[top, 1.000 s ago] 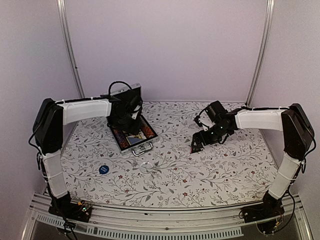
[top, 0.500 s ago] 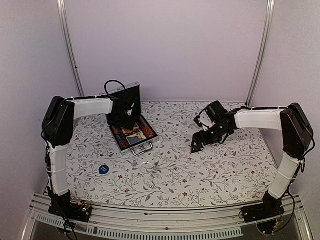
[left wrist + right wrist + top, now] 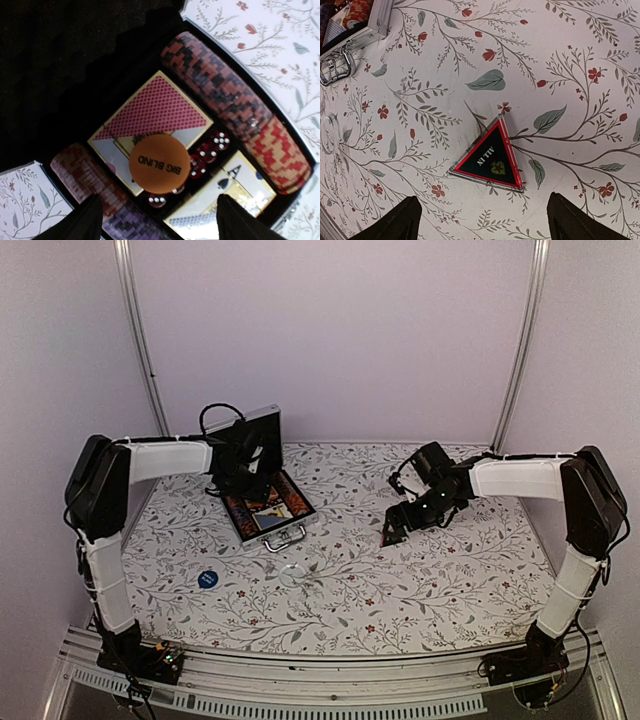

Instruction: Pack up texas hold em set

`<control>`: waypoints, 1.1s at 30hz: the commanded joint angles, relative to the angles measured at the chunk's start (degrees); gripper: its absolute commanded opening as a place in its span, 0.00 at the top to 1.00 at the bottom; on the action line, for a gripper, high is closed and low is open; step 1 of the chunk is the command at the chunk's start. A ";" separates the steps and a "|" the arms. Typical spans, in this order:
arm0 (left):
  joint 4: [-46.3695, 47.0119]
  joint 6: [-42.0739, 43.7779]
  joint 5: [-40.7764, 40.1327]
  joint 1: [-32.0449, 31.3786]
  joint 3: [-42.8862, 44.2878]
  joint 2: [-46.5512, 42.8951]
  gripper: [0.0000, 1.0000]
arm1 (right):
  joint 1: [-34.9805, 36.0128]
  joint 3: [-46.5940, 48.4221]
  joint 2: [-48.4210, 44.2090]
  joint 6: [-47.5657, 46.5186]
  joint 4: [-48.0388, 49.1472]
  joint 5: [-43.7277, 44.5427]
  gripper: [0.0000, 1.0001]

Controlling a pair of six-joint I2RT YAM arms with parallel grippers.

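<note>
**A:** What is laid out here, biggest first?

**B:** The table [image 3: 450,580], under a flowered cloth, carries everything. At its far left stands the silver case [image 3: 270,435], with its lid upright, its tray open and its handle [image 3: 335,70] on the near edge.

**A:** And the two claws?

**B:** The left claw [image 3: 162,222] hangs over the open tray, fingers spread wide with nothing between them. The right claw [image 3: 485,220] hangs over the cloth right of centre, likewise spread and holding nothing.

**A:** What lies in the tray?

**B:** Two chip rows [image 3: 225,95] run along the long sides, banded in red, black and purple. Between them are two card decks [image 3: 160,107], one showing a red patterned back and the other an ace. An orange disc [image 3: 160,162] marked BIG BLIND sits over the edge of the red-backed deck. Small red dice [image 3: 212,147] are bunched between the decks, just beside the disc.

**A:** And outside the case?

**B:** A triangular token [image 3: 492,160], red-edged and marked ALL IN, lies flat on the cloth below the right claw. A blue disc [image 3: 207,579] and a clear ring [image 3: 292,573] lie on the cloth in front of the case.
</note>
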 commanded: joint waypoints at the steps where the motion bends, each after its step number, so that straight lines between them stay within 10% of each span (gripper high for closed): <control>1: 4.08 -0.94 6.97 -1.66 -5.09 -7.12 0.19 | -0.31 1.51 0.35 0.02 0.27 -1.14 0.09; 16: 4.68 -8.41 7.28 -13.00 -23.71 -22.82 0.04 | -0.24 -0.32 -0.96 0.71 2.37 -1.64 0.09; 33: -0.33 -19.47 1.55 -10.46 -39.17 -32.86 0.00 | -0.23 -2.61 -2.15 1.61 5.51 -2.13 0.08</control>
